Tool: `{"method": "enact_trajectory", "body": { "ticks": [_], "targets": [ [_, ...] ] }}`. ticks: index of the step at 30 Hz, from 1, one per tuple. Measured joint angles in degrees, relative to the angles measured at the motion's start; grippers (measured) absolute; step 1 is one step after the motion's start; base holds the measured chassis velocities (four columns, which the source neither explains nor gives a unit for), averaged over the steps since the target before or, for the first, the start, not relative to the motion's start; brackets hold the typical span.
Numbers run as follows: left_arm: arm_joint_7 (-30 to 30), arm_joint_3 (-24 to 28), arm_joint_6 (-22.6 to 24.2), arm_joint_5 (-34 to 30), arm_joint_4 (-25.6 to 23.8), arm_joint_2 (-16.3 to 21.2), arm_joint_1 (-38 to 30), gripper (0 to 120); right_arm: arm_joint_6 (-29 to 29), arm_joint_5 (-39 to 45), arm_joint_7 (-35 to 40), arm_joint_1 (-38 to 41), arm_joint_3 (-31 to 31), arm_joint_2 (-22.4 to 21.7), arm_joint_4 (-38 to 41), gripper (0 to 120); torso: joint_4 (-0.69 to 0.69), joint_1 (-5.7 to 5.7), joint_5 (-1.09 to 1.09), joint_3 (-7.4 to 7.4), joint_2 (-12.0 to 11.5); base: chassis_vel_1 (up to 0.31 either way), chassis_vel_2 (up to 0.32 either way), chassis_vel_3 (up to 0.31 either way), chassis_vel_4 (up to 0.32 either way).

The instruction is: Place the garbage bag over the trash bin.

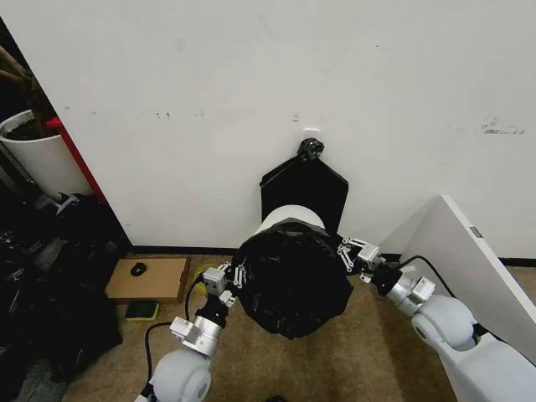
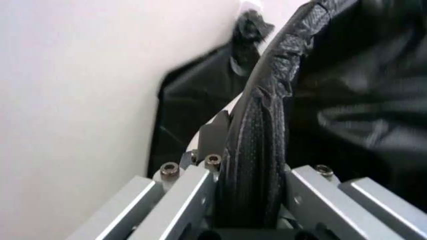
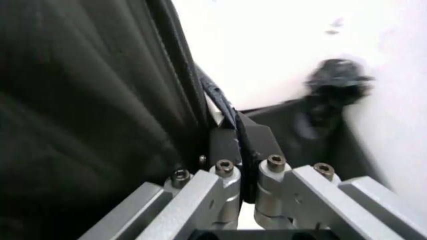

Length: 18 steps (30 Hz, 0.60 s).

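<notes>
— Where's the bag (image 1: pixel 293 280)?
— Draped over the bin (image 1: pixel 289 216) by the wall, white rim showing behind.
— And the grippers?
— Left gripper (image 1: pixel 235 276) clamps its left edge; right gripper (image 1: pixel 346 253) pinches its right edge.

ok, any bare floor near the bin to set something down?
Bare carpet lies in front of the garbage bag, between the two arms. It is crowded around the cardboard box and dark clutter. Both end effectors grip the bag's edges.
</notes>
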Motion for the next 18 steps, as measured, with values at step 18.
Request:
{"method": "enact_trajectory", "body": {
  "ticks": [18],
  "targets": [
    [0.28,0.53,5.85,-8.24,3.98,0.15,-4.54,0,-2.37,2.39,11.2,1.58,-2.67,3.98,-0.48,40,-0.01,0.0,0.0,0.0,0.0,0.0,0.0,0.0,0.0]
  ]
}}
